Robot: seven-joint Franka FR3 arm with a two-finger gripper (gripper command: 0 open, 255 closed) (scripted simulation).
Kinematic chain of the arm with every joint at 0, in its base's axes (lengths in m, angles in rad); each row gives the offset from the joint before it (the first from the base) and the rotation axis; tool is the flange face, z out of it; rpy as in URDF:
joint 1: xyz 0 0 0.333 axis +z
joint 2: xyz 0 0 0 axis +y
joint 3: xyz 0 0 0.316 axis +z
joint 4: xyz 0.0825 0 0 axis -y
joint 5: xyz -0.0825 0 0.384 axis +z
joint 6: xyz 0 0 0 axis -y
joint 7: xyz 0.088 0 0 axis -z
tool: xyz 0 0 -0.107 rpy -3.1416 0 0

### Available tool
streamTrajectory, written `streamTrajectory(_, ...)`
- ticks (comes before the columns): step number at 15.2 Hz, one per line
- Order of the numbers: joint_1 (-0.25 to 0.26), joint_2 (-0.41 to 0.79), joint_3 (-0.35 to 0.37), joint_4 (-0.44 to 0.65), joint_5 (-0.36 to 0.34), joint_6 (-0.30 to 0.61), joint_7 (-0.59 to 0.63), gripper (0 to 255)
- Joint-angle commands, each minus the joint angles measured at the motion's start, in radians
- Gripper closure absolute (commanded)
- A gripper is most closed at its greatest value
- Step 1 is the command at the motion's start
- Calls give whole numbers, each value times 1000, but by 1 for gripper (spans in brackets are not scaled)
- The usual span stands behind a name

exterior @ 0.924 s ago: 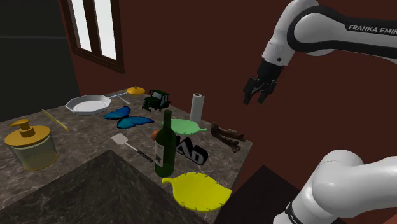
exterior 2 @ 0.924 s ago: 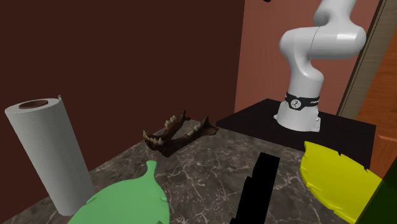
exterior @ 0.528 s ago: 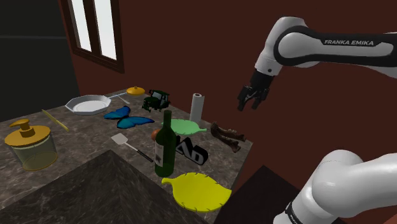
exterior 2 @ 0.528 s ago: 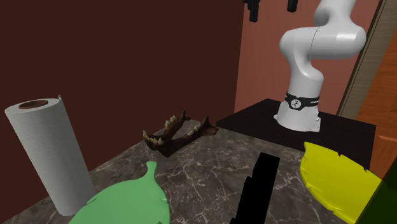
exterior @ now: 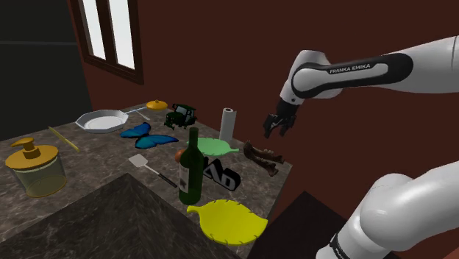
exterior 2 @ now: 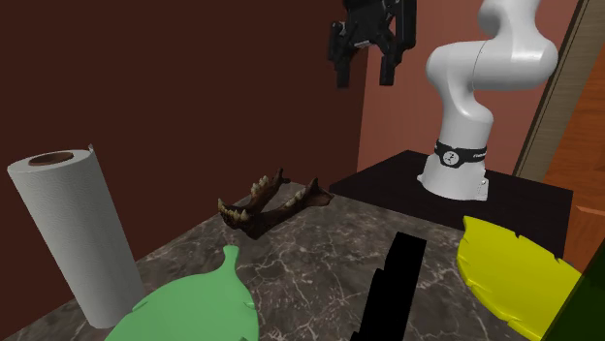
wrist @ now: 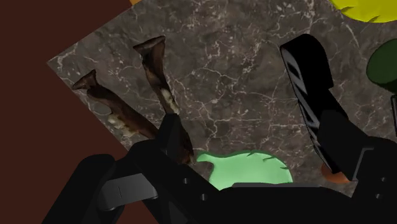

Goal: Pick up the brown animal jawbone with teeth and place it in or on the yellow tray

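The brown jawbone with pale teeth lies near the marble counter's edge next to the dark red wall; its two branches spread apart. My black gripper hangs in the air above it and a little toward the stand, open, with nothing between its fingers. The yellow leaf-shaped tray sits at the counter's near corner, and its rim shows at the corner of the wrist view.
A green leaf tray and a paper towel roll stand beside the jawbone. A green bottle and black block letters stand between jawbone and yellow tray. Farther off are blue butterflies, a toy tractor and a white dish.
The arm has swung down and toward the shoulder view's left, bringing the open gripper lower and nearer the jawbone, but still well above it. Nothing on the counter has moved.
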Motion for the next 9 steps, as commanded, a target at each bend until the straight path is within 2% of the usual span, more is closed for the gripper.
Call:
streamTrajectory(1,-2,66,-19,0,2,66,-22,0)
streamTrajectory(9,2,363,-87,54,63,296,-131,0)
